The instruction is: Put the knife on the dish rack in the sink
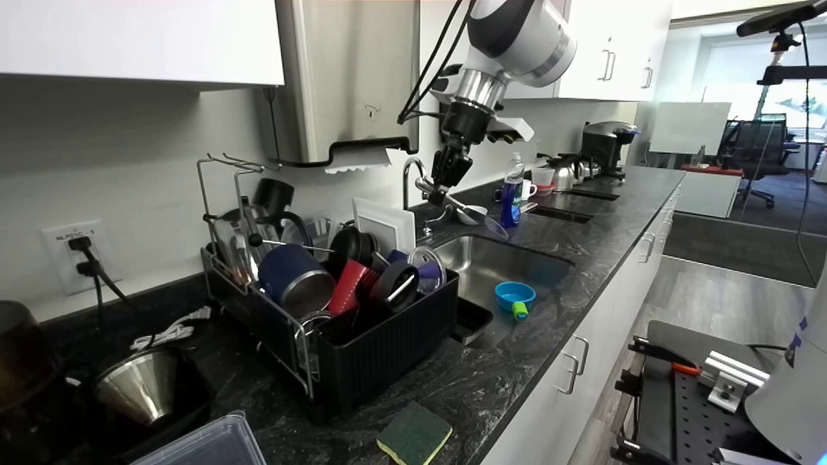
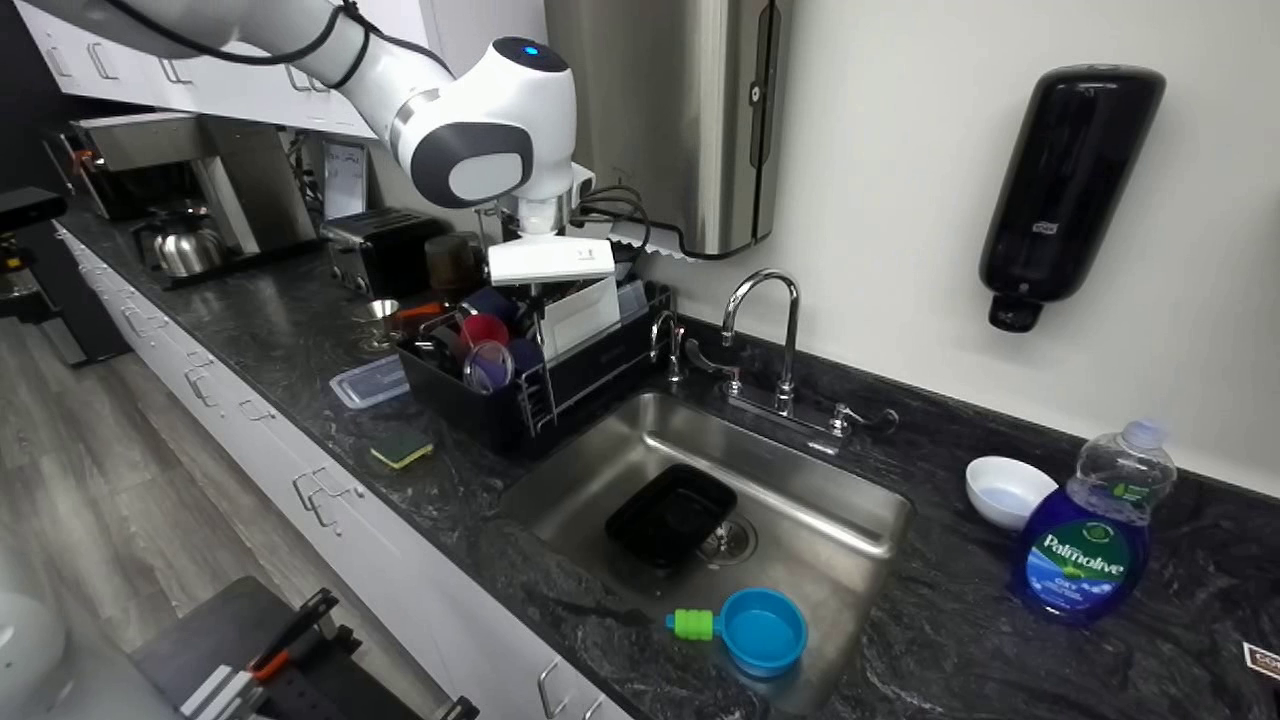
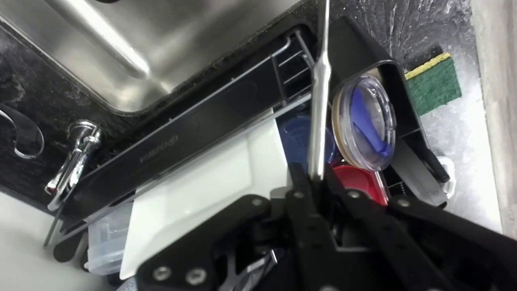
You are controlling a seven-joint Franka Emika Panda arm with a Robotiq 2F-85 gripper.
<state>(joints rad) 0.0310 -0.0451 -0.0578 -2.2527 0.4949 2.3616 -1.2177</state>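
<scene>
You have the knife (image 3: 320, 93) in the air, its thicker end pinched in the tool (image 3: 314, 178). The two fingers stand almost together, one on each side of the metal, with only the knife's thickness between them. The thinner end runs off the top of your wrist view; in an exterior view you see the knife slant downward from the tool. Seen from the wrist, it crosses in front of the sink-side corner of the rack (image 1: 387, 352), beside a clear lid (image 3: 379, 101). You also have a white dish (image 3: 210, 169) and a red cup (image 3: 357, 180) in the rack there.

Just beside the rack is the sink (image 2: 800, 560), with a black tray (image 2: 670, 515) in it, a blue scoop (image 2: 763, 632) near its front edge and the tap (image 2: 788, 340) behind. On the counter (image 2: 950, 620) you see a sponge (image 3: 436, 87) near the rack, and, past the sink, a white bowl (image 2: 1008, 490) and a soap bottle (image 2: 1085, 540).
</scene>
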